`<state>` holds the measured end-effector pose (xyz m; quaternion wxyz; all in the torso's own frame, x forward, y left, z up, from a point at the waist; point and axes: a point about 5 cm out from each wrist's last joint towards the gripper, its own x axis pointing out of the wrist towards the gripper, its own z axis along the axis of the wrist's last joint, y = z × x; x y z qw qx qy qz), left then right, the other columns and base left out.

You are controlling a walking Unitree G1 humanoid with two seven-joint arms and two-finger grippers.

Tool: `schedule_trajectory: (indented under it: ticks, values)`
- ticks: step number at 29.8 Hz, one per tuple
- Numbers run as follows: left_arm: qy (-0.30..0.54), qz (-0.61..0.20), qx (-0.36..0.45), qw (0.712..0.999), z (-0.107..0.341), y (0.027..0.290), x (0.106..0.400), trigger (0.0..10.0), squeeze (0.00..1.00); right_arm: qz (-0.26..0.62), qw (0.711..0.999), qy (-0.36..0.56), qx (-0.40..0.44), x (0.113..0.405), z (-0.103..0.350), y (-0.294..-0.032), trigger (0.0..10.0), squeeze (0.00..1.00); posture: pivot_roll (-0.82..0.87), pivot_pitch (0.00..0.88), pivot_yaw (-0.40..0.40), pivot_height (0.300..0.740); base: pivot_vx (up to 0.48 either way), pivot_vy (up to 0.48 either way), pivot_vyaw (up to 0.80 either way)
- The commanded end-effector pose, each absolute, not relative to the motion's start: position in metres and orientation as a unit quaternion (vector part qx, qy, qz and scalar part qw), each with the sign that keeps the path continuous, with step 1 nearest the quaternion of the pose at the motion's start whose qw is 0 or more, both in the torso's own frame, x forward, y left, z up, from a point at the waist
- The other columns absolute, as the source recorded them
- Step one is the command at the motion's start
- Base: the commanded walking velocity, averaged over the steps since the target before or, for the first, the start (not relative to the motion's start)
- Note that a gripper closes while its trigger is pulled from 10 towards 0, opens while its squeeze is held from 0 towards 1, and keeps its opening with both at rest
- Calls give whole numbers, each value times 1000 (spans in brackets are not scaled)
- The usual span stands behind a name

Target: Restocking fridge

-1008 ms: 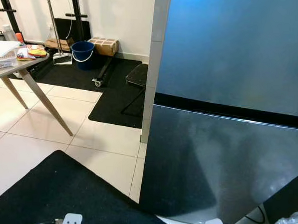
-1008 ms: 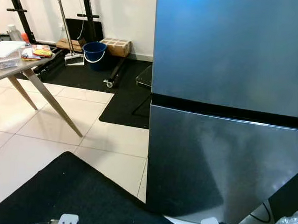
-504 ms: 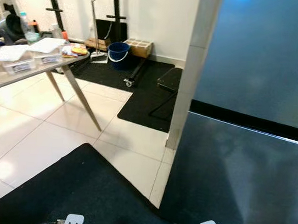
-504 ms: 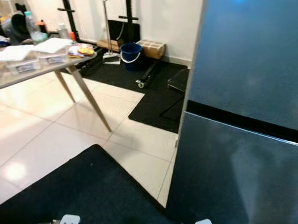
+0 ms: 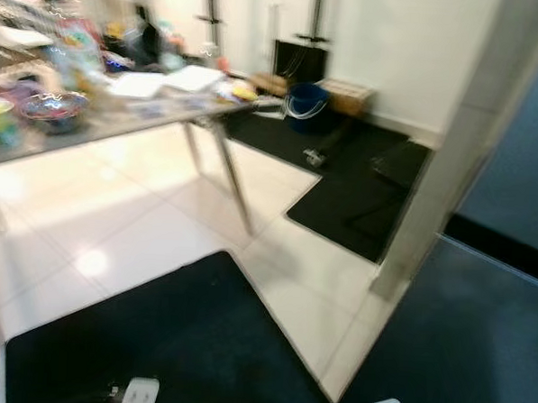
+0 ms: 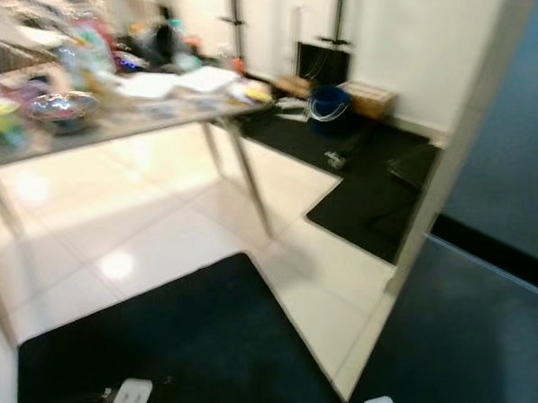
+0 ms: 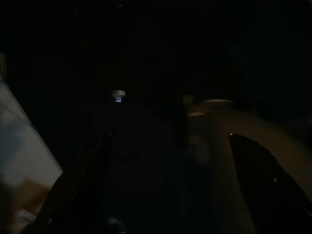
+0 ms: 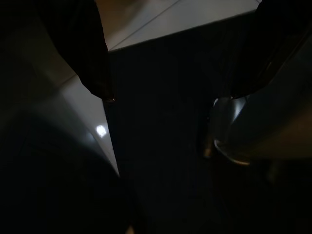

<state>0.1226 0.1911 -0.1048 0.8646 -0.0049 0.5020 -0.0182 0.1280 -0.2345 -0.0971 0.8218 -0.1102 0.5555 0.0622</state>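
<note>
A: What do the head views show?
B: Blurred pictures. The dark fridge (image 5: 514, 178) stands at the right edge, both doors shut, a black band between them. A pale pillar (image 5: 452, 157) is just beside it.

A: And on the left?
B: A long table (image 5: 119, 126) on thin slanted legs, crowded with things: a bowl (image 5: 53, 109), flat white sheets or trays (image 5: 167, 79), other items too smeared to name. It stands well apart from the fridge.

A: The floor?
B: Pale tiles (image 6: 160, 223), with a black mat (image 5: 162, 340) in the foreground. Another black mat (image 6: 369, 189) lies farther back by the wall, with a blue bucket (image 5: 306, 102) and a cardboard box (image 5: 347, 95) near it.

A: The left wrist view?
B: Very dark. The left gripper (image 7: 170, 170) has its two black fingers (image 7: 83, 185) spread apart with nothing between them.

A: The right wrist view?
B: The right gripper (image 8: 170, 58) also has its fingers (image 8: 83, 48) apart, released, above a dark surface and a strip of pale tile
</note>
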Motion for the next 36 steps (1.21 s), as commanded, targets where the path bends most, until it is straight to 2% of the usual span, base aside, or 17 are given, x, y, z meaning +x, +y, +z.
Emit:
schedule_trajectory:
  ticks: [1,17,36]
  values:
    - [502,-11,-3,865,-104,196,125,10000,0,66,825,551,-103,131,-98,-227,10000,0,-63,0,-8,740,0,0,763]
    - [507,-9,-11,862,-105,197,121,10000,0,70,823,555,-99,126,-100,-224,10000,0,-58,0,-5,740,0,0,751]
    - [511,1,-23,859,-105,201,118,10000,0,74,818,560,-112,122,-102,-222,10000,0,-40,0,-5,740,0,0,0]
